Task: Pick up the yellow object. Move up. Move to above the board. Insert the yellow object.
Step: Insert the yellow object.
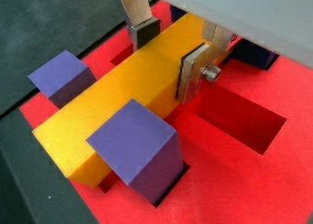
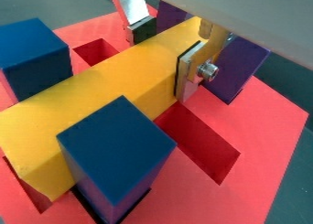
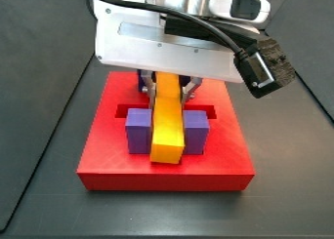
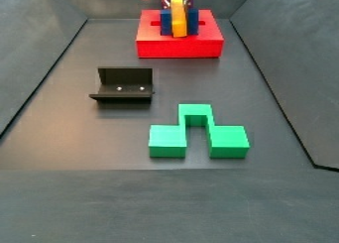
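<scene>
My gripper (image 1: 169,52) hangs low over the board (image 3: 117,173), fingers (image 1: 193,70) clamped on the yellow bar (image 1: 116,104). The bar lies lengthwise between two pairs of blue-purple posts (image 3: 137,128), over a slot. Well apart on the dark floor, the fixture (image 4: 123,86) and a green block (image 4: 196,134).
</scene>
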Controlling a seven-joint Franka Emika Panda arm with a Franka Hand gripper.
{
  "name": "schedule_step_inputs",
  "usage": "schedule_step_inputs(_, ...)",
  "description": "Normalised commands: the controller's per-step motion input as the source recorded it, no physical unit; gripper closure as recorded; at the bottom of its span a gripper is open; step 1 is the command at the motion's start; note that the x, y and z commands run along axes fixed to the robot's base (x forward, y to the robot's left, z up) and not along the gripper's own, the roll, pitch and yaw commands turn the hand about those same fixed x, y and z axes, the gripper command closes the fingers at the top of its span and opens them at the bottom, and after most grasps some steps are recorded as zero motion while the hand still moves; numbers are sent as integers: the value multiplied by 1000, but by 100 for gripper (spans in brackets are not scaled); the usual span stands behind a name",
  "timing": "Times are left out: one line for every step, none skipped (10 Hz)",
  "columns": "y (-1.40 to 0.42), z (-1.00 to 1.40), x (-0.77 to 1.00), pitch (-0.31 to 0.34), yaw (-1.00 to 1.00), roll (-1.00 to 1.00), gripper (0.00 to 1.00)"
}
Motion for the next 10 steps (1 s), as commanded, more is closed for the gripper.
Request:
schedule_step_inputs(0, -394, 40, -1, 171, 204, 100)
schedule_step_inputs(20, -189, 129, 0, 163, 191, 100)
schedule_step_inputs(137, 0, 217, 0, 194, 171, 100)
schedule_step_inputs(94, 0, 126, 0, 237, 143, 100)
schedule_step_inputs(0, -83, -29, -19, 103, 101, 100)
schedule_step_inputs(0, -263, -120, -54, 109, 109, 100)
schedule_step_inputs(-31, -309, -89, -41, 151, 90, 100)
schedule_step_inputs(0, 0, -17, -3, 0, 0, 100)
schedule_step_inputs(0, 0, -60, -27, 9, 0, 100)
schedule_step_inputs(0, 0, -20, -11, 0, 0, 100)
